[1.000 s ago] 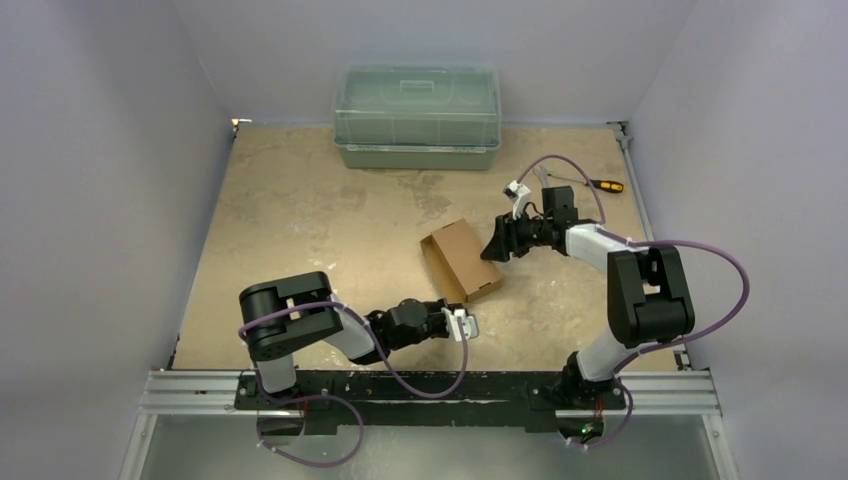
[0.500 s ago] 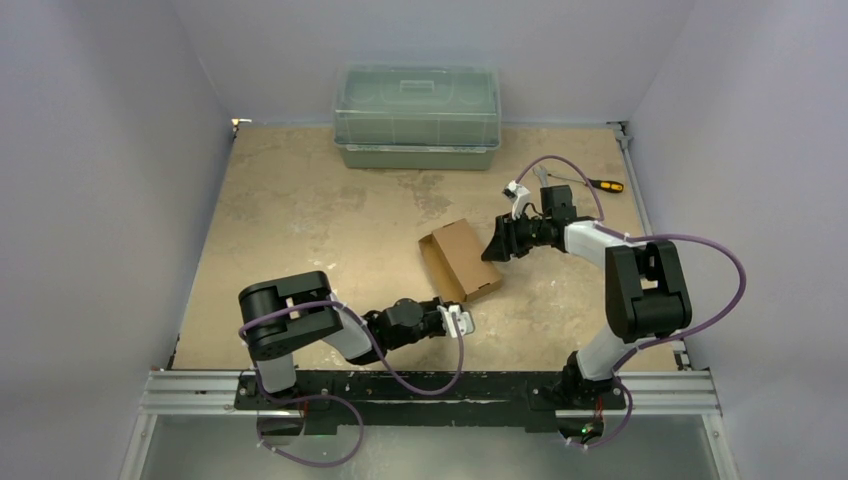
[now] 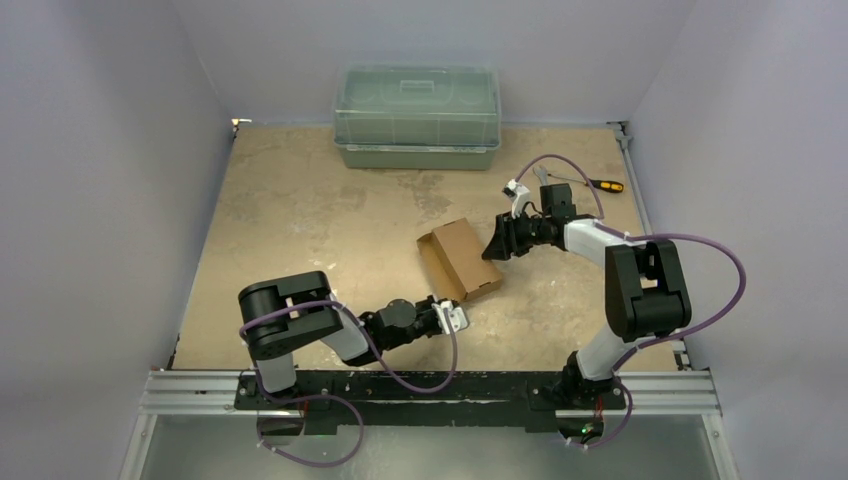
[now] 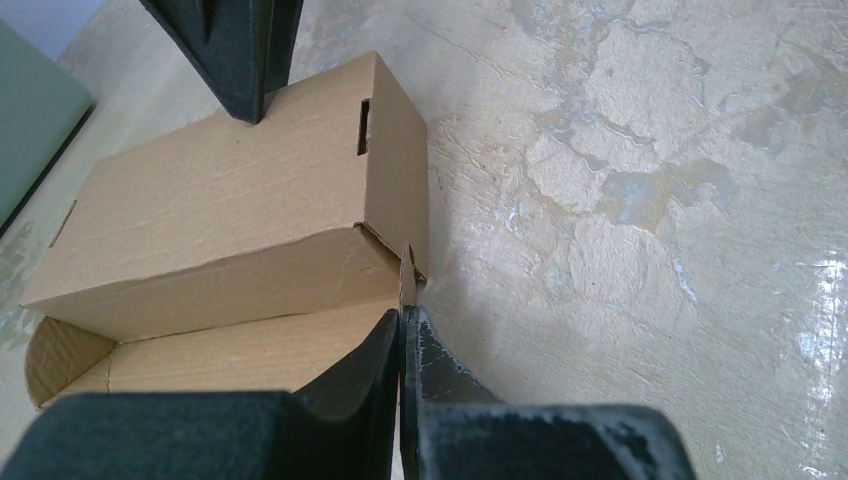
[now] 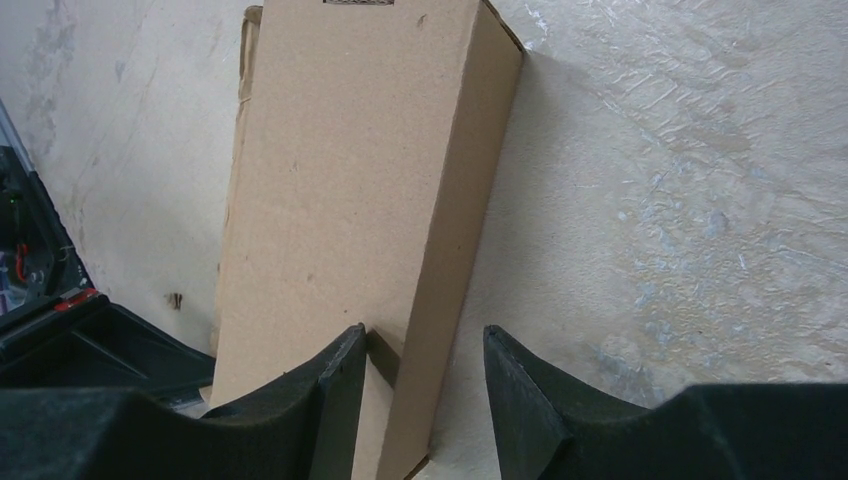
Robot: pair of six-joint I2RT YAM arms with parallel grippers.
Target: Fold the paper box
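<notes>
The paper box is a small oblong brown carton lying mid-table, with its long left side open. In the left wrist view the box shows a thin end flap seen edge-on. My left gripper is shut, with that flap's edge pinched between its tips. It sits at the box's near end in the top view. My right gripper is open at the box's long right side. In the right wrist view it straddles the box's top edge, one finger on top and one beside the side wall.
A green translucent lidded bin stands at the back centre. A yellow-and-black screwdriver lies at the back right. Walls close in the table on three sides. The left arm's black body shows beyond the box.
My left gripper has edged slightly to the left, close against the box's near end. The box has shifted slightly left. The right gripper has barely moved.
</notes>
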